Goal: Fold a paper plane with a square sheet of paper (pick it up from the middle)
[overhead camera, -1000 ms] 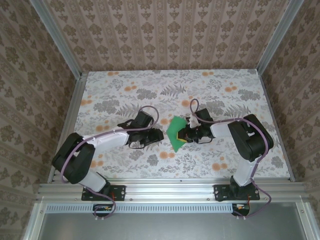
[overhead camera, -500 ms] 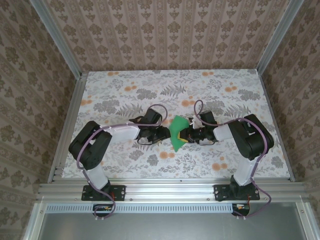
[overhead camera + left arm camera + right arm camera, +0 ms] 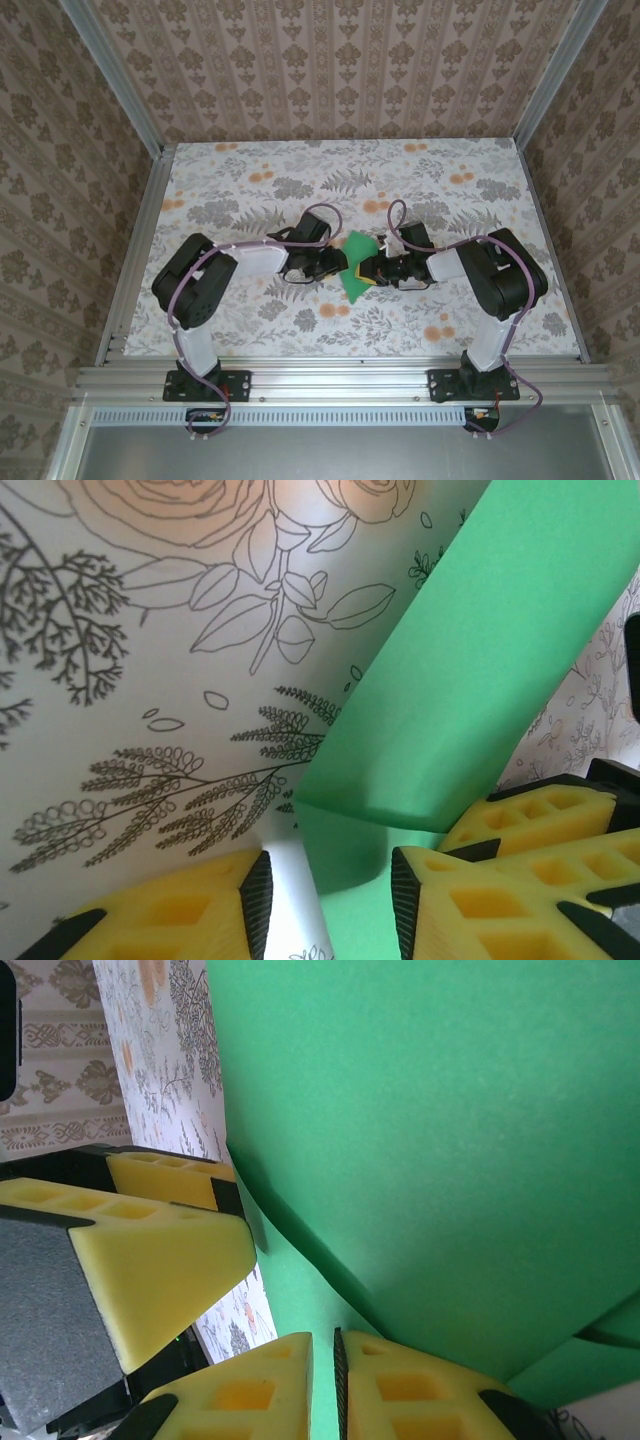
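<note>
The square sheet of paper (image 3: 354,270) is bright green and lies partly folded at the table's middle, one flap lifted over a lower layer. My right gripper (image 3: 373,270) comes in from the right, slightly open at the paper's edge. In the right wrist view its jaws (image 3: 325,1385) stand a little apart over a thin green layer below the raised flap (image 3: 430,1130). My left gripper (image 3: 338,264) meets the paper from the left. In the left wrist view it (image 3: 330,900) stands open, with the lower layer's edge between its fingers and the flap (image 3: 470,660) above.
The floral tablecloth (image 3: 250,190) spreads out on all sides of the paper. Aluminium rails (image 3: 135,250) and patterned walls bound the table left, right and back. In the left wrist view the right gripper's yellow fingers (image 3: 540,820) sit close on the right.
My left arm has swung right until its gripper reaches the paper's left edge, and its jaws have narrowed. The right gripper has stayed slightly open and barely moved.
</note>
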Robot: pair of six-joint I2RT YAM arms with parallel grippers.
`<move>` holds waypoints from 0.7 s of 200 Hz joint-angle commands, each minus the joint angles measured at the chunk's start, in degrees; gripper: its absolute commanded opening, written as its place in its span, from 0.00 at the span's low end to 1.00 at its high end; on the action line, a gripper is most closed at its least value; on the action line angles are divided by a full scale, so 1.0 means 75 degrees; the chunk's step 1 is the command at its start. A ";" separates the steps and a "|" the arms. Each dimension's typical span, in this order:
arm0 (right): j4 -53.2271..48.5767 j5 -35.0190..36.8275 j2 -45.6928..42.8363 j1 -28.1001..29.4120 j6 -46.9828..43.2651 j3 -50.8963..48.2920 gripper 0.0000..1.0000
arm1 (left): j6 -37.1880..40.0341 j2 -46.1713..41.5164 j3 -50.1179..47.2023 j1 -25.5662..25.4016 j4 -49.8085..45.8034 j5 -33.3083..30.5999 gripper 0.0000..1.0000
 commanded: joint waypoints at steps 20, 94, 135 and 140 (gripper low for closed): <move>-0.0857 0.0451 0.0264 -0.0081 -0.0292 0.0045 0.17 | -0.0085 0.0343 0.0294 -0.0015 0.0420 0.0235 0.35; -0.1243 0.0422 0.0254 -0.0080 -0.0500 0.0266 0.19 | -0.0288 0.0178 0.0114 0.0024 0.0787 0.0236 0.11; -0.1918 0.0500 -0.0219 -0.0066 -0.0789 0.0564 0.22 | -0.0448 -0.0222 -0.0026 -0.0105 0.0562 -0.0286 0.00; -0.2035 0.0531 -0.0338 -0.0071 -0.0843 0.0603 0.24 | -0.0468 -0.0311 -0.0066 -0.0156 0.0494 -0.0403 0.00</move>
